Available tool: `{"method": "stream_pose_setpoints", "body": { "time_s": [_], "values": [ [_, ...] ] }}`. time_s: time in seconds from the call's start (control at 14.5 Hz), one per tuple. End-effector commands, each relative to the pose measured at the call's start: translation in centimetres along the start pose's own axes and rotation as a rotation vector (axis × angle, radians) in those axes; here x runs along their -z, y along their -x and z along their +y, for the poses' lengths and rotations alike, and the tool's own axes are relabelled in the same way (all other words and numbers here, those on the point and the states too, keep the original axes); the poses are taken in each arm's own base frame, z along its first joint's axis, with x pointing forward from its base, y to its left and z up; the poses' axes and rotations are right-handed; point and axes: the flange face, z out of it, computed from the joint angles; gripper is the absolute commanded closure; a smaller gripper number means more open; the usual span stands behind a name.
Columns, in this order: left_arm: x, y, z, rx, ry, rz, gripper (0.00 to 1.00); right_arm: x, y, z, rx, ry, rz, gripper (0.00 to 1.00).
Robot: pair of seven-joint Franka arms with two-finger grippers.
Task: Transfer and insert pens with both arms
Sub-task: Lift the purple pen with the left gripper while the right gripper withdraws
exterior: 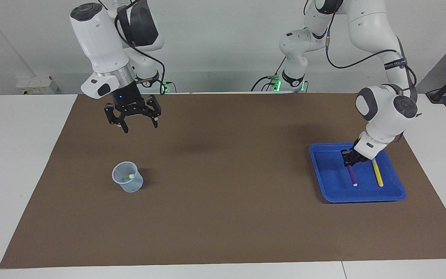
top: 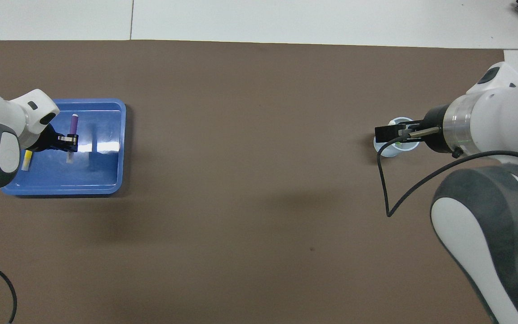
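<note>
Over blue tray (exterior: 325, 182), left end effector (exterior: 350, 162) around purple pen (exterior: 352, 176).

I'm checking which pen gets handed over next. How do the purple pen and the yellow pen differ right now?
The purple pen is gripped near its middle by the left hand; the yellow pen is free. The purple pen looks about level, lifted off the tray, while the yellow pen lies flat on the blue tray. Both are slim with white tips.
</note>
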Motion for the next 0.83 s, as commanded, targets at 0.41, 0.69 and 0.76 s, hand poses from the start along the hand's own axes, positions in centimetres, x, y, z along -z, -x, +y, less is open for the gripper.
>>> {"method": "stream_pose_setpoints", "body": {
  "time_s": [0.41, 0.69, 0.76],
  "values": [
    [5.4, 3.8, 16.9, 0.157, -0.001, -0.049, 1.00, 3.4, 0.9, 5.5, -0.131, 0.044, -0.122, 0.00],
    [7.3, 5.8, 24.3, 0.244, 0.083, -0.042, 1.00, 3.3, 0.6, 4.4, -0.161, -0.097, -0.132, 0.00],
    [7.6, 6.4, 26.1, 0.257, 0.104, -0.048, 1.00, 3.0, 0.5, 3.9, -0.193, -0.167, -0.145, 0.00]
  ]
}}
